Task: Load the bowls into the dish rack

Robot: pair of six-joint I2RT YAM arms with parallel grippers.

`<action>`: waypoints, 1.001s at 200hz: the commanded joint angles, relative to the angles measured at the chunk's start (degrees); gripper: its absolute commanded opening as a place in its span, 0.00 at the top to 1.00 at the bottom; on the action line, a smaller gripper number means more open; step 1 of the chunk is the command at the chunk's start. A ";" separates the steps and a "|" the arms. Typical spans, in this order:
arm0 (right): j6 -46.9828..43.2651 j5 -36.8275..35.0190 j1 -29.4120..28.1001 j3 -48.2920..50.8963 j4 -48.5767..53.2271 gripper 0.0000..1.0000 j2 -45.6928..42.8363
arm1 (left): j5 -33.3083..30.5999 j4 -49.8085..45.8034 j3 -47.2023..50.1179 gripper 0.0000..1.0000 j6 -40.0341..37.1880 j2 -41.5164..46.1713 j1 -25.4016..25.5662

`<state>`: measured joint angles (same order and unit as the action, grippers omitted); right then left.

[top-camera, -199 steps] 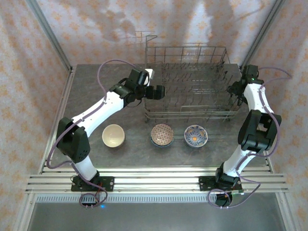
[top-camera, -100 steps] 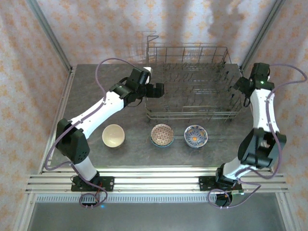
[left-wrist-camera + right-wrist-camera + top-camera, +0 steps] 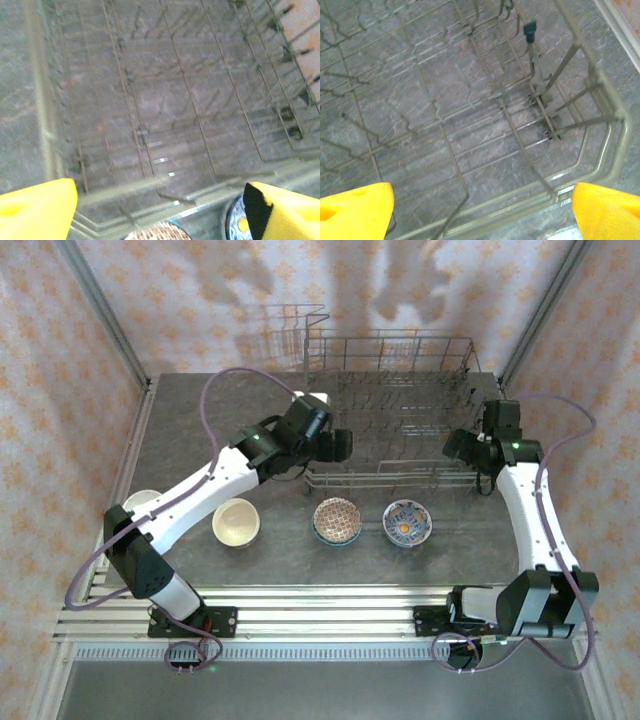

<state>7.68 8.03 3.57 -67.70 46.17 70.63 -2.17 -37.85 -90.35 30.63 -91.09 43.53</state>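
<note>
So the rack (image 3: 400, 420) sits at the back of the desk (image 3: 185, 410), a bit right of centre, with its raised handle at the far-left corner. All four bowls are out on the desk, none in the rack yet.

Three of them line up just in front of the rack: cream bowl (image 3: 236, 522) on the left, red-brown bowl (image 3: 337, 520) in the middle, and blue bowl (image 3: 407, 522) with the orange centre right beside it. They're close together but not touching. A fourth pale bowl (image 3: 143, 502) is over by the desk's left edge, partly hidden behind the left arm (image 3: 200, 495).

The left gripper (image 3: 160, 200) hangs over the rack's near-left part with its yellow fingers (image 3: 35, 207) spread wide and nothing between them. Its wrist cam looks down through the wires, with the rack's near rim crossing low and the red-brown and blue bowls peeking in at the bottom edge.

The right gripper (image 3: 482, 200) is over the near-right corner of the rack, fingers also wide apart and holding nothing, with tines and the rounded corner rim below it.
</note>
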 commanded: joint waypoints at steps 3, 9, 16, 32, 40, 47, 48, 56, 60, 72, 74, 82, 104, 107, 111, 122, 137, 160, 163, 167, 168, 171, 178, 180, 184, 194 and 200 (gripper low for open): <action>0.35 0.63 -1.15 1.96 1.77 0.09 -4.13 | -4.81 -5.40 1.17 0.14 4.75 2.16 3.01; 0.48 0.76 -1.24 2.40 1.78 0.09 -4.67 | -4.77 -5.33 1.70 0.15 5.52 2.39 3.81; 0.65 1.10 -1.29 2.80 1.80 0.09 -5.14 | -4.74 -5.15 2.20 0.15 6.49 2.49 4.77; 0.82 1.33 -1.46 3.35 1.77 0.09 -5.83 | -3.75 -4.44 2.51 0.15 7.83 1.72 7.06; 0.79 1.20 -1.46 3.41 1.90 0.09 -5.86 | -3.39 -4.82 2.01 0.16 8.40 0.79 7.95; 0.69 1.20 -1.48 3.37 2.08 0.10 -5.94 | -3.29 -5.50 1.40 0.16 9.21 0.07 8.47; 0.68 1.20 -1.51 3.37 2.12 0.09 -5.99 | -3.28 -5.62 1.36 0.16 9.33 -0.08 8.53; 0.58 1.18 -1.46 3.37 2.27 0.09 -5.94 | -2.93 -6.23 0.82 0.17 10.88 -0.95 9.05; 0.53 1.07 -1.51 3.28 2.37 0.09 -5.95 | -2.63 -6.38 0.70 0.18 11.75 -1.28 9.11; 0.61 1.04 -1.48 3.15 2.81 0.09 -5.78 | -0.48 -5.61 0.70 0.21 13.45 -2.25 9.57; 0.59 1.09 -1.47 3.11 2.90 0.09 -5.70 | -0.20 -5.54 0.70 0.22 13.68 -2.38 9.60; 0.75 1.11 -1.47 2.81 3.47 0.09 -5.70 | 0.96 -5.42 0.53 0.24 14.51 -3.06 10.01; 1.16 0.55 -1.51 2.62 4.35 0.09 -6.65 | 2.46 -5.03 0.84 0.27 14.78 -4.27 11.66; 1.19 0.42 -1.47 2.66 4.43 0.09 -6.91 | 2.60 -4.86 1.09 0.28 14.79 -4.37 11.82; 1.18 0.41 -1.49 2.66 4.49 0.09 -7.28 | 3.04 -4.59 1.40 0.28 14.83 -4.48 12.14; 1.37 0.33 -1.60 2.75 4.69 0.09 -8.10 | 4.14 -3.19 2.27 0.31 15.04 -4.92 12.83; 1.53 0.00 -1.48 2.85 4.86 0.09 -8.92 | 5.90 -1.70 2.48 0.33 14.89 -6.41 13.76; 1.63 -0.27 -1.48 2.67 5.02 0.09 -8.95 | 7.12 -2.40 0.17 0.34 13.01 -10.18 15.22; 1.70 -0.42 -1.47 2.63 5.06 0.09 -8.96 | 7.37 -2.47 -0.06 0.34 12.85 -10.72 15.30; 1.67 -0.71 -1.49 2.58 5.23 0.09 -8.86 | 7.90 -2.54 -0.29 0.34 12.71 -11.26 15.35; 1.69 -0.72 -1.52 2.62 5.23 0.09 -8.89 | 8.16 -2.56 -0.33 0.34 12.70 -11.41 15.36; 1.74 -0.89 -1.47 2.59 5.31 0.09 -8.89 | 8.58 -2.44 -0.40 0.33 12.65 -11.86 15.31; 1.72 -1.29 -1.54 2.70 5.41 0.09 -8.95 | 9.50 -2.19 -0.60 0.34 12.60 -12.73 15.39; 1.66 -1.40 -1.57 2.72 5.42 0.09 -9.00 | 9.65 -2.16 -0.64 0.34 12.54 -12.96 15.39; 1.57 -1.63 -1.43 2.75 5.43 0.09 -9.02 | 9.92 -2.17 -0.83 0.33 12.48 -13.47 15.37; 1.54 -2.18 -1.48 2.75 5.49 0.08 -9.19 | 10.47 -2.12 -1.37 0.33 12.11 -14.77 15.38; 1.37 -2.35 -1.49 2.77 5.44 0.09 -9.26 | 10.67 -2.40 -2.00 0.34 11.78 -15.56 15.43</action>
<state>8.60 8.29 2.39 -64.82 50.19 62.17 6.28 -40.05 -89.62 43.66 -104.18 58.92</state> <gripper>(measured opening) 0.915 0.665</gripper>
